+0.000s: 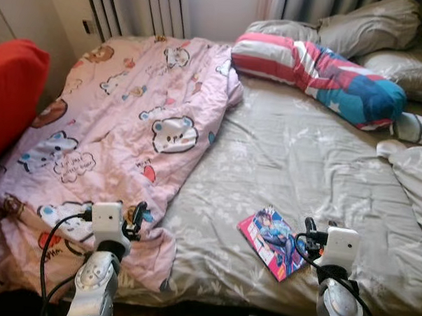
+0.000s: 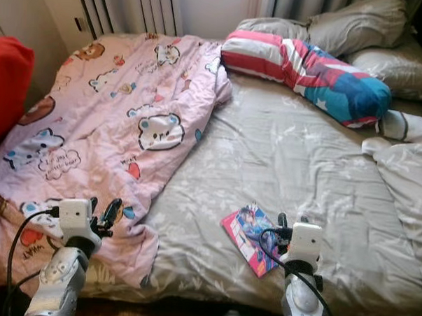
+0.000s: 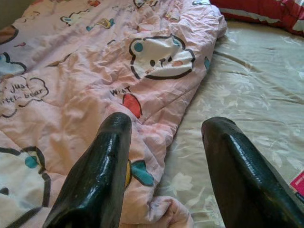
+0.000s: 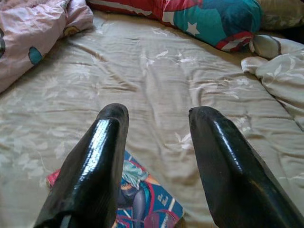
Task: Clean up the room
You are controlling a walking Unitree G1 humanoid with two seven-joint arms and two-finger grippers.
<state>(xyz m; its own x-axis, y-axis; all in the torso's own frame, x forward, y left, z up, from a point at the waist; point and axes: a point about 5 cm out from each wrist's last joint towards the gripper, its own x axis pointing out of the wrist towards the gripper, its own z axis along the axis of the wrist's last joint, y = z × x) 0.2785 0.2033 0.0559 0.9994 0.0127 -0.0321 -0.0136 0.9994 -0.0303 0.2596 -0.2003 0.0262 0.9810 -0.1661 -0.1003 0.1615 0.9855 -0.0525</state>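
Robot at the foot of an unmade bed (image 1: 295,155), both arms raised over the near edge, nothing held.

The right gripper (image 4: 159,142) hovers with jaws released just above a colourful book (image 1: 274,242) lying flat on the grey sheet at about five o'clock — the likeliest thing to tidy. The left gripper (image 3: 166,156), jaws also spread and empty, hangs over the edge of a pink bear-print blanket (image 1: 121,126) at about eight o'clock. A striped pillow (image 1: 320,72) lies at one o'clock. Risk, as a judgement: the thin book sits flush on soft bedding — the jaws may pinch sheet with it, slide off the cover, or nudge it over the bed's near edge.
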